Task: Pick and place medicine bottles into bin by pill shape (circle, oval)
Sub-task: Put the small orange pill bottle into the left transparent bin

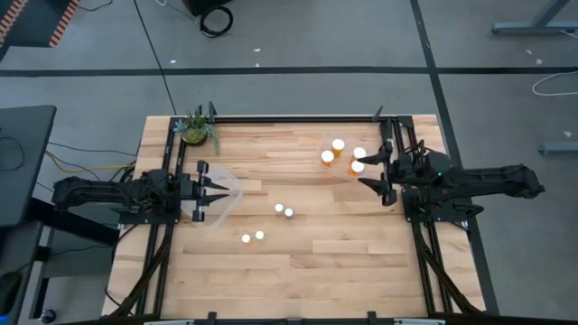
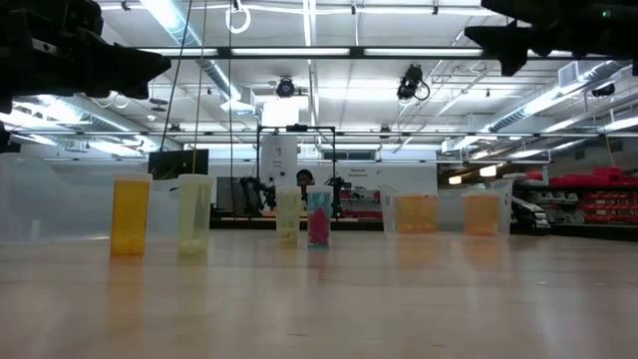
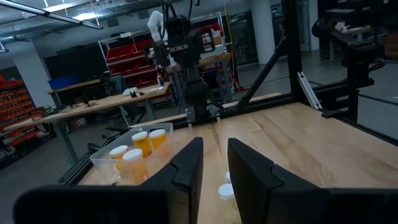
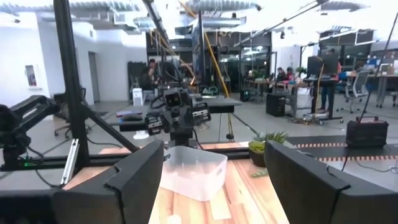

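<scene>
Several loose medicine bottles with white caps stand upright on the wooden table: two near the middle and two nearer the front. In the low view they show as an orange one, two pale ones and a pink one. Several orange bottles stand in the clear right bin. My left gripper hovers nearly closed and empty over the clear left bin. My right gripper is wide open and empty at the right bin's right side.
A green potted plant stands at the table's far left corner. A black frame rail runs along the far edge. The left bin looks empty in the right wrist view. Bare wood lies along the near edge.
</scene>
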`<action>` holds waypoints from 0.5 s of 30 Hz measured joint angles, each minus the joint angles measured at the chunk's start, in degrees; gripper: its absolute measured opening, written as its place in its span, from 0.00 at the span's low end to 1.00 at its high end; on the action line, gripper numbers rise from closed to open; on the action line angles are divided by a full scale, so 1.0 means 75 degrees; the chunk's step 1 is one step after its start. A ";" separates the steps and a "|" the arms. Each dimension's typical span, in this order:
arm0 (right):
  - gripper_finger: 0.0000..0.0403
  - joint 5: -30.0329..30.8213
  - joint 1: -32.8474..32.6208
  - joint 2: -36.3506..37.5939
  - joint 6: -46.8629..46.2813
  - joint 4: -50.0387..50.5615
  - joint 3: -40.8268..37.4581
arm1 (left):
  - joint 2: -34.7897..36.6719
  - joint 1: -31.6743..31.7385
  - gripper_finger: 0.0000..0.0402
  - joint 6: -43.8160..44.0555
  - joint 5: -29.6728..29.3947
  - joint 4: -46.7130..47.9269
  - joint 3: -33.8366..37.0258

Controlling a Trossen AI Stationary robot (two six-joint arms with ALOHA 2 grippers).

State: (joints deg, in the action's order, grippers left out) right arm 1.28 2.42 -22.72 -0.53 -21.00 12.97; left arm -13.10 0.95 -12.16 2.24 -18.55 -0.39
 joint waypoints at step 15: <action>0.71 0.0960 -0.0462 -0.0006 -0.0415 -0.1072 -0.1407 | 0.0000 0.0000 0.22 0.0000 -0.0001 -0.0001 0.0001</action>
State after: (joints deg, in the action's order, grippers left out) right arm 8.48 -1.05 -22.76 -3.65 -29.04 2.42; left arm -13.10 0.95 -12.16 2.23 -18.56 -0.38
